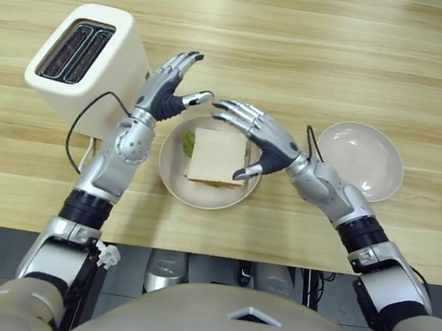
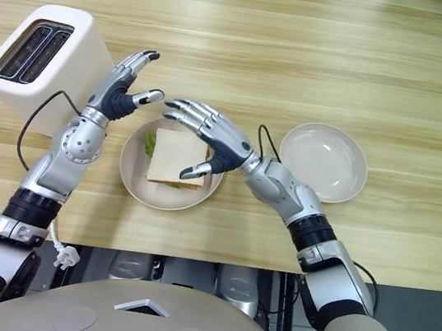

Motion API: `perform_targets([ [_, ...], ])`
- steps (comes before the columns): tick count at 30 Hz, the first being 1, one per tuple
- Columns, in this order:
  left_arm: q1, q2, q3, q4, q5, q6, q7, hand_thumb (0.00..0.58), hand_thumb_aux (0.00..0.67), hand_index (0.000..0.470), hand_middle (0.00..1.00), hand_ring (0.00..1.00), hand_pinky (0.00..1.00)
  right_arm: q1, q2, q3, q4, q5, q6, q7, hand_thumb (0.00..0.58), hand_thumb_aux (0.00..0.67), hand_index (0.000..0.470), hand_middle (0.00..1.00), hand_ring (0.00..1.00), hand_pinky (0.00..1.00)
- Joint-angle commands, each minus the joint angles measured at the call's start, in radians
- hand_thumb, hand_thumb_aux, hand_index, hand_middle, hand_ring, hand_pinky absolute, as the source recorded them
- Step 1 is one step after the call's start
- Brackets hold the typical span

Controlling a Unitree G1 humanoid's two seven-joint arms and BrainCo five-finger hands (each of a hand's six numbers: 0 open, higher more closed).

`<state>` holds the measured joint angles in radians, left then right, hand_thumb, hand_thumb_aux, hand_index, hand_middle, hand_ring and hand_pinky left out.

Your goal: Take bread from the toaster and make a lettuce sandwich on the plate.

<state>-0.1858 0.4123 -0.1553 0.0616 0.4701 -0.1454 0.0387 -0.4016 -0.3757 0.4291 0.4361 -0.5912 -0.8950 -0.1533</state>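
A sandwich (image 1: 216, 156) of white bread with green lettuce (image 1: 188, 143) showing at its left edge lies on a beige plate (image 1: 176, 177) near the table's front. My left hand (image 1: 170, 87) hovers open just left of and behind the plate, holding nothing. Over the plate's right side my right hand (image 1: 257, 133) is spread open above the sandwich, also holding nothing. A cream toaster (image 1: 83, 57) stands at the left; its two slots look dark.
A second beige plate (image 1: 361, 158) sits to the right of the sandwich plate, with nothing on it. The toaster's white cord (image 1: 77, 123) runs toward the table's front edge, and its plug (image 2: 65, 254) hangs below.
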Motion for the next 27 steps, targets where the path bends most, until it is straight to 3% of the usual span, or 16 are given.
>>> perform_targets([
  [1, 0.053, -0.011, 0.046, -0.143, -0.105, -0.018, -0.059, 0.562, 0.552, 0.379, 1.00, 1.00, 1.00, 0.037, 0.002, -0.034, -0.022, 0.231, -0.024, 0.101, 0.427, 0.326, 0.224, 0.05, 0.05, 0.05],
  [2, 0.075, -0.008, 0.052, -0.189, -0.152, -0.023, -0.094, 0.580, 0.670, 0.460, 1.00, 1.00, 1.00, 0.052, 0.001, -0.033, -0.030, 0.327, -0.012, 0.158, 0.530, 0.473, 0.325, 0.67, 0.67, 0.67],
  [3, 0.107, 0.001, 0.053, -0.242, -0.217, -0.035, -0.146, 0.580, 0.670, 0.460, 1.00, 1.00, 1.00, 0.071, -0.007, -0.024, -0.046, 0.437, 0.010, 0.230, 0.580, 0.670, 0.460, 1.00, 1.00, 1.00],
  [7, 0.297, 0.086, 0.043, -0.422, -0.562, -0.050, -0.430, 0.580, 0.670, 0.460, 1.00, 1.00, 1.00, 0.178, -0.067, 0.004, -0.205, 0.887, 0.208, 0.596, 0.580, 0.670, 0.460, 1.00, 1.00, 1.00],
  [10, 0.414, 0.180, 0.062, -0.411, -0.619, -0.054, -0.561, 0.580, 0.670, 0.460, 1.00, 1.00, 1.00, 0.251, -0.142, 0.008, -0.301, 1.050, 0.349, 0.834, 0.580, 0.670, 0.460, 1.00, 1.00, 1.00],
  [15, 0.510, 0.289, 0.056, -0.306, -0.645, -0.055, -0.719, 0.580, 0.670, 0.460, 1.00, 1.00, 1.00, 0.310, -0.242, 0.054, -0.296, 0.829, 0.348, 0.979, 0.580, 0.670, 0.460, 1.00, 1.00, 1.00],
  [20, 0.480, 0.311, -0.008, -0.210, -0.435, -0.084, -0.704, 0.580, 0.670, 0.460, 1.00, 1.00, 1.00, 0.330, -0.253, 0.092, -0.286, 0.662, 0.341, 1.031, 0.580, 0.670, 0.460, 1.00, 1.00, 1.00],
  [27, 0.371, 0.298, -0.123, -0.108, -0.115, -0.082, -0.622, 0.580, 0.670, 0.460, 1.00, 1.00, 1.00, 0.226, -0.196, 0.107, -0.103, 0.286, 0.265, 0.845, 0.580, 0.670, 0.460, 1.00, 1.00, 1.00],
])
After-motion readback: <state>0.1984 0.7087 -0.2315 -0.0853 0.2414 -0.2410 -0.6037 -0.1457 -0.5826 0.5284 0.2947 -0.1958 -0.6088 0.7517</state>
